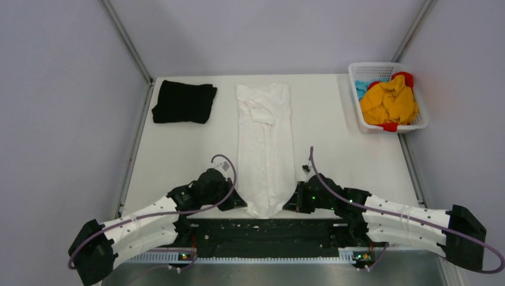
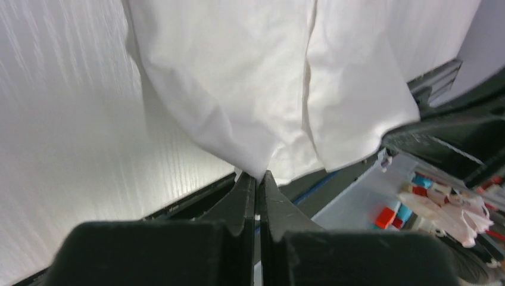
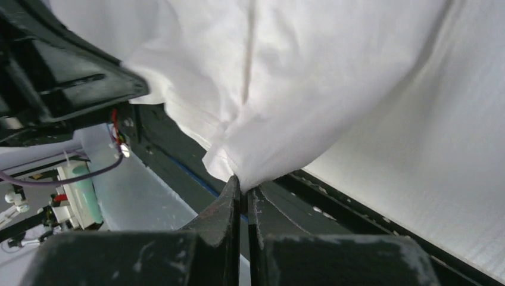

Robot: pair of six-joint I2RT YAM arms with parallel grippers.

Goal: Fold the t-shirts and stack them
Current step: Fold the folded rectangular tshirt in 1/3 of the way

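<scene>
Okay, left pincer (image 2: pixel 257 174): fingers pressed together, no gap, clamped on the near left corner of the white t-shirt (image 2: pixel 238 77). The cloth edge runs right into the tips and pulls up in a small peak there.

Right pincer (image 3: pixel 243 182): same, fingers closed tight on the near right corner of the white tee, with the hem bunched at the tips.

Both pincers sit low at the near edge of the desk (image 1: pixel 178 155), one on each side of the shirt's near end and facing each other across it. The arms reach in from the outer sides.

The white tee is in the middle of the desk, folded lengthwise into a long narrow strip running from the near edge toward the far side. It is mostly flat with light wrinkles, and the sleeves and collar area lie crumpled on top at the far end. The near hem reaches the desk's front edge, just above the arm bases.

Black t-shirt (image 1: pixel 183 102): folded into a compact rectangle at the far left of the desk, near the white tee's far end but not touching it.

White lattice basket (image 1: pixel 381 64): far right corner of the desk, well apart from both tees. It holds a yellow cloth (image 1: pixel 390 102) with red and blue cloth showing around it.
</scene>
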